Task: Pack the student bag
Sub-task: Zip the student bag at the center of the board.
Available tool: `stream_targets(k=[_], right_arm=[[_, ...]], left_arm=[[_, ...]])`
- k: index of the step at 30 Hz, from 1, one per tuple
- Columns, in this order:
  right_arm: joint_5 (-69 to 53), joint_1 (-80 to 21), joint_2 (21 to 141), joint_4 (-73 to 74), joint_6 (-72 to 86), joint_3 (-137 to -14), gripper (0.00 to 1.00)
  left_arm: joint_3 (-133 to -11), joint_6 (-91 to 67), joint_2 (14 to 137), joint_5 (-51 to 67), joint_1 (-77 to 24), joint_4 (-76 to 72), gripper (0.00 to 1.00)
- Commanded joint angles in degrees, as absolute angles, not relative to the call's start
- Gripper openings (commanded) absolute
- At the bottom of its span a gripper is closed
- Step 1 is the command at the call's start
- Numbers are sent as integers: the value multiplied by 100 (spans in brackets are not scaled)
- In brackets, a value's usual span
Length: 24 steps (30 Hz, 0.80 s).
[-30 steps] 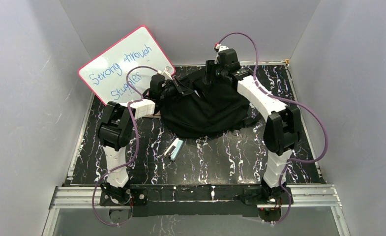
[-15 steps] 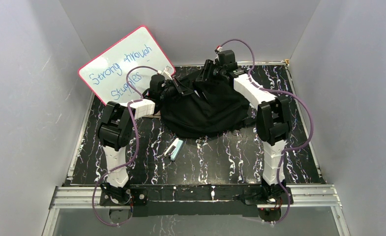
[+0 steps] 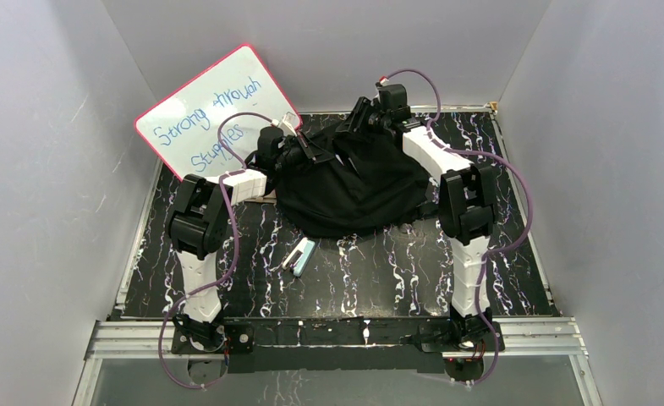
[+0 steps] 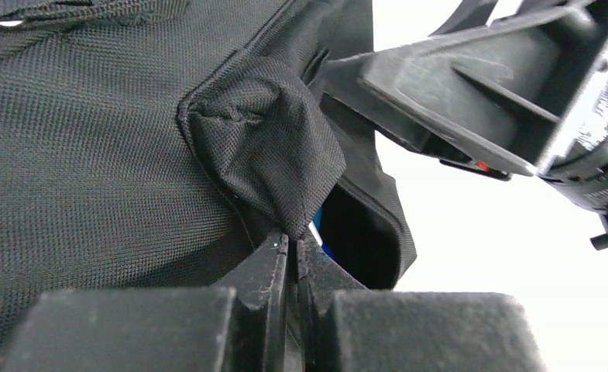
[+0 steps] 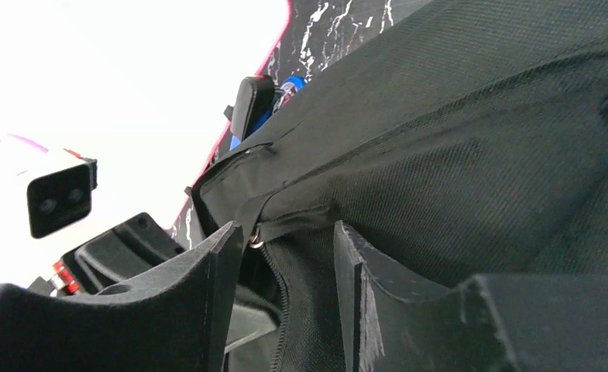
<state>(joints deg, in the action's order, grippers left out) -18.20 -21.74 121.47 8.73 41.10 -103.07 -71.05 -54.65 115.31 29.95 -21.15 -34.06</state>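
Top external view: large black soft fabric student bag (image 3: 353, 190) lies far-centre between the grippers, left gripper (image 4: 291, 246) clamped on its left rim fold (image 4: 266, 139), right gripper (image 5: 286, 232) parted astride its far zipper seam (image 5: 276, 273).

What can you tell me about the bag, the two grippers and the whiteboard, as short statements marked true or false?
1. The left gripper is shut on a fold of the bag. True.
2. The right gripper is fully shut. False: its jaws stand apart, with the bag's edge between them.
3. The whiteboard lies flat on the table. False: it stands tilted at the far left, leaning towards the wall.
4. A small pale item lies on the table, nearer to the arms' bases than the bag. True.
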Motion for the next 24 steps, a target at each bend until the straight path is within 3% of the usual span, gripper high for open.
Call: stream_targets(k=[1, 24], right_arm=[[-1962, -2094, 12414, 661, 4449, -10711, 54], [-2515, -2001, 12916, 143, 5096, -10842, 45]], left_arm=[[-7353, -5493, 11092, 3293, -2109, -3585, 0], [-7428, -5528, 11153, 3421, -2114, -3577, 0]])
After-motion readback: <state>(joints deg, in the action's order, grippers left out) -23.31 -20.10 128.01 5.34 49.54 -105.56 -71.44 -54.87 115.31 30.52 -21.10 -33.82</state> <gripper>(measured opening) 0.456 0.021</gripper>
